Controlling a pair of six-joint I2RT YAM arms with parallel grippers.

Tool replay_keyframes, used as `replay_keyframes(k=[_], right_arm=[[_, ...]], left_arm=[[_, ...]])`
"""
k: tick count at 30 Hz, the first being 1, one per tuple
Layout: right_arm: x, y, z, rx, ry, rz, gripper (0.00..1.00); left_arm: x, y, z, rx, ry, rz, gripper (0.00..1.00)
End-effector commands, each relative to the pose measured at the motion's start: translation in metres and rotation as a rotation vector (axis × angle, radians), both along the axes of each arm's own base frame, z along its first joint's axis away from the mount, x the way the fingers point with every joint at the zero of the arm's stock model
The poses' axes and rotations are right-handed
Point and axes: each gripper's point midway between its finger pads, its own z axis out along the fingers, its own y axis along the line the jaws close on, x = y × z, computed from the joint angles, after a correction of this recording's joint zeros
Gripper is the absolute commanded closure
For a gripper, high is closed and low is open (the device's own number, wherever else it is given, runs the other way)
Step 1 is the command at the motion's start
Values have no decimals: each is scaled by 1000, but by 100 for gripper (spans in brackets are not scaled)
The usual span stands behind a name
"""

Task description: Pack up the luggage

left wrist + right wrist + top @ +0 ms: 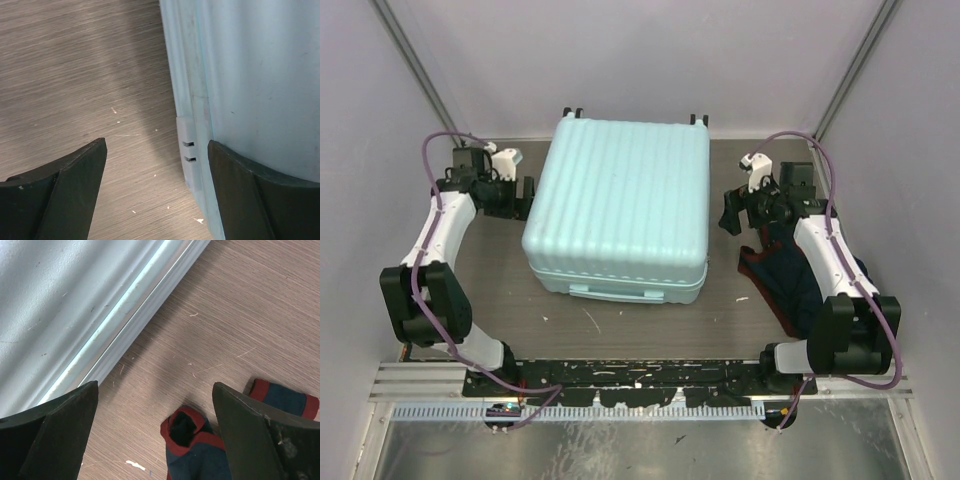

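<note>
The luggage (pixel 620 200), a pale mint-blue ribbed hard-shell suitcase, lies flat and closed in the middle of the table. My left gripper (pixel 518 197) sits at its left side, open. In the left wrist view the left gripper (pixel 157 145) holds nothing, and the luggage (pixel 260 75) wall with its seam stands beside the right finger (pixel 260 200). My right gripper (pixel 732 215) hovers open off the right side. In the right wrist view the right gripper (pixel 155 386) is empty, with the luggage (pixel 50 290) edge at upper left and a navy garment with red trim (pixel 200 455) below.
The navy and red garment (pixel 790 280) lies on the table (pixel 620 325) at the right, partly under the right arm. Grey walls close in the table on the left, back and right. The suitcase wheels (pixel 574 112) point toward the back wall.
</note>
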Motion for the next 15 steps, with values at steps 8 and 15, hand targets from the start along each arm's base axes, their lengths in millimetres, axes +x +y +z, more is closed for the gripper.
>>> replay_keyframes(k=[8,15], right_arm=[[-2,-15,9,-15,-39,-10,0],[1,-14,12,-2,-44,-5,0]], left_arm=[[-20,-81,42,-67,-129,-211,19],[-37,-107,49,-71,-111,-287,21]])
